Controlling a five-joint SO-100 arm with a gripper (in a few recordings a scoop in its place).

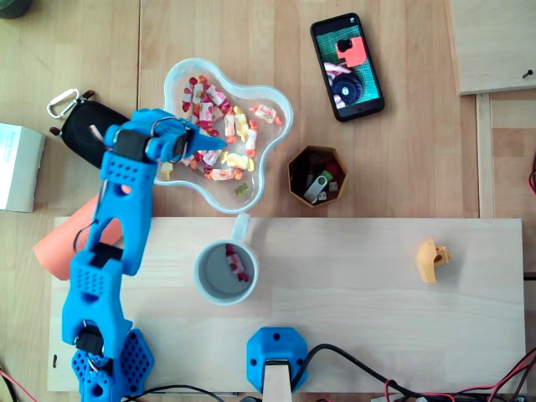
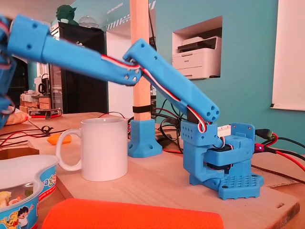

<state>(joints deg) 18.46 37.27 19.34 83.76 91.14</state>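
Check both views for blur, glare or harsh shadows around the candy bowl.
Overhead view: even light, soft shadows, candy bowl and fingers sharp, no glare. Fixed view: mug in focus, candy bowl and orange thing up front blurred.

I observe a wooden table (image 1: 402,159) with a pale board (image 1: 360,301) lying flat on its near part in the overhead view. Directly on the board: a white mug (image 1: 224,273) near its rear edge, a small yellow piece (image 1: 431,260) well apart to the right, the arm's blue base (image 1: 113,364) at the front left corner and a blue post mount (image 1: 276,353) at the front edge. On the bare table behind the board I note a clear candy bowl (image 1: 281,105), a brown hexagonal cup (image 1: 295,172) just beside it, a phone (image 1: 316,38), a black pouch (image 1: 75,134), a white box (image 1: 17,167), and an orange roll (image 1: 57,249) overlapping the board's left corner.
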